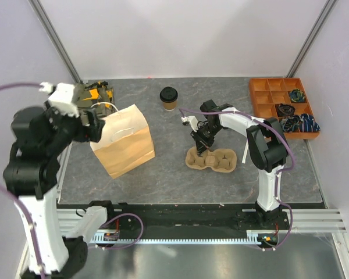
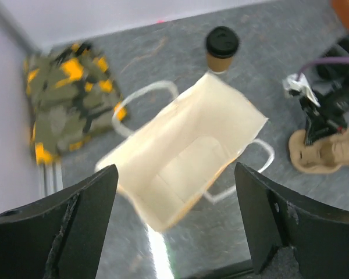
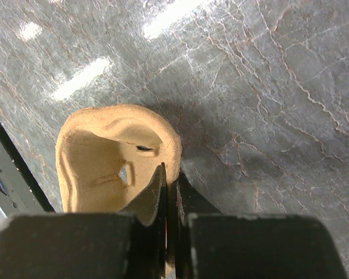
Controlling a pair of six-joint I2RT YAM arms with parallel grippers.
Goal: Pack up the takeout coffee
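Note:
The takeout coffee cup (image 1: 170, 99), tan with a black lid, stands upright at the back middle of the table; it also shows in the left wrist view (image 2: 221, 49). The brown paper bag (image 1: 123, 141) with white handles stands open at the left, its mouth seen from above (image 2: 186, 160). My left gripper (image 2: 174, 224) is open and empty, raised above and to the left of the bag. The tan pulp cup carrier (image 1: 211, 158) lies at centre. My right gripper (image 3: 170, 186) is shut on the carrier's rim (image 3: 163, 142) at its left end.
A camouflage pouch (image 1: 95, 93) lies at the back left, beside the bag. An orange compartment tray (image 1: 282, 107) with small dark items sits at the back right. White walls and metal posts bound the table.

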